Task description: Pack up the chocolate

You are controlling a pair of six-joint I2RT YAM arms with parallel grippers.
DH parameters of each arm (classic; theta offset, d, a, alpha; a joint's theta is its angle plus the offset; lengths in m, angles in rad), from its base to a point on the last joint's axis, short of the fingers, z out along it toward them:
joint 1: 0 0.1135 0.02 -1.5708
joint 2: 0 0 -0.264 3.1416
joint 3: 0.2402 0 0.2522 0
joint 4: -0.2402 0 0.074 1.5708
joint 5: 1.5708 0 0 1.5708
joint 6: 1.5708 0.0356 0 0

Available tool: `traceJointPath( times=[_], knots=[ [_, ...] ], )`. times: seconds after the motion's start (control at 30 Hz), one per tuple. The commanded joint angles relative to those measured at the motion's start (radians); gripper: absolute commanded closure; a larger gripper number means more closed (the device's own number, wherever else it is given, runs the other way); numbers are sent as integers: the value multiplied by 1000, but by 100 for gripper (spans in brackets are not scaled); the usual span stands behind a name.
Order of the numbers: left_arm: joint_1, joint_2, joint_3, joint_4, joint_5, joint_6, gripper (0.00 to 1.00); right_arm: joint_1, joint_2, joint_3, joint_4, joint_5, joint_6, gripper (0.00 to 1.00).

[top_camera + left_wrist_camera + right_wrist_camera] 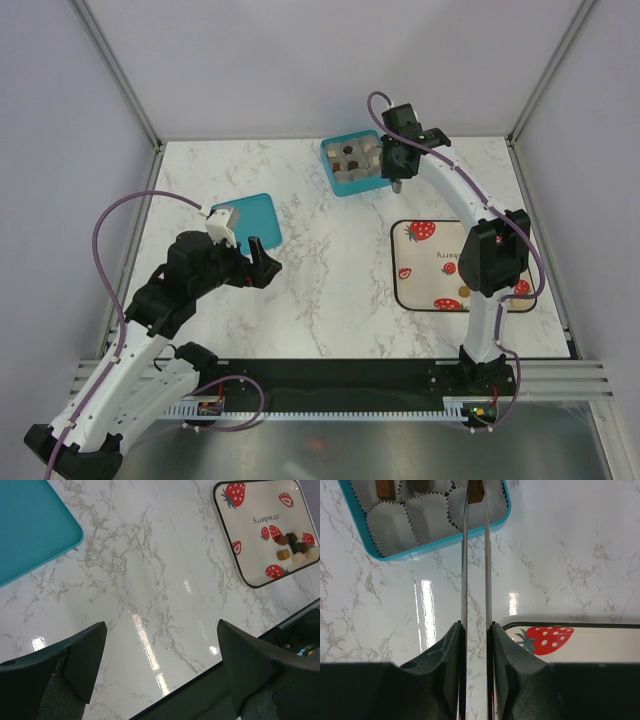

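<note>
At the far edge of the surface (330, 290), right of middle: teal box (435, 542), with the right tool (476, 486) directly over it, blades nearly together and pinching one brown chocolate piece (476, 494) above a corner paper cup (496, 505). I read that as lined up for a drop-in, mid-placement. Some cups already hold pieces, others are empty. The rest of the chocolates (295, 545) sit clustered on the strawberry tray (260, 540) by the right edge, toward the near-right corner. The left tool (161, 630) is spread fully wide with nothing in it, hovering over bare marble beside the teal lid (30, 530) on the left side. Looks parked out of the way, probably waiting on the lid. Room: open stretch between box and tray for the shuttle. The tight spot is the box rim just beside the held piece, so the release has to land inside it.
</note>
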Motion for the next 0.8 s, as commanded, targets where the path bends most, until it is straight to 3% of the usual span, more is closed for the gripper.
traceJointPath(
  times=[0.0, 0.77],
  knots=[
    [0, 0, -3, 20, -10, 32, 1, 0, 20, 20, 18, 27, -19, 68],
    [0, 6, -3, 20, -10, 32, 1, 3, 47, 18, 7, 30, -27, 63]
  ],
)
